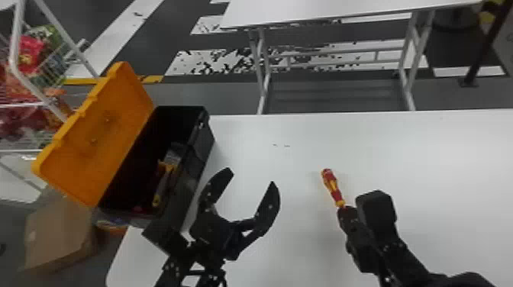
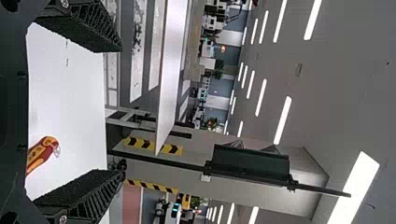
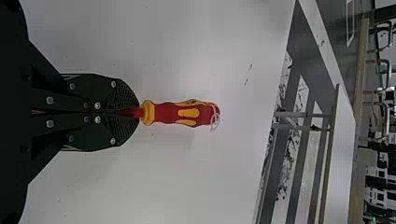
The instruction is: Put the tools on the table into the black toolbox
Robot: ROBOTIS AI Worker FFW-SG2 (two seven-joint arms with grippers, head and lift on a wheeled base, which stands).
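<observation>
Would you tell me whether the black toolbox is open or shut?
Open: the orange lid is swung back to the left, and tools show inside the black toolbox.

We have the toolbox [image 1: 200, 150] on the table's [image 1: 381, 152] left side, tools [image 1: 165, 185] inside it. Right of it, the screwdriver [image 1: 333, 187] sits in the right gripper [image 1: 345, 213]. Behind stands another table [image 1: 324, 8]; left, a cardboard box [image 1: 57, 232].
</observation>
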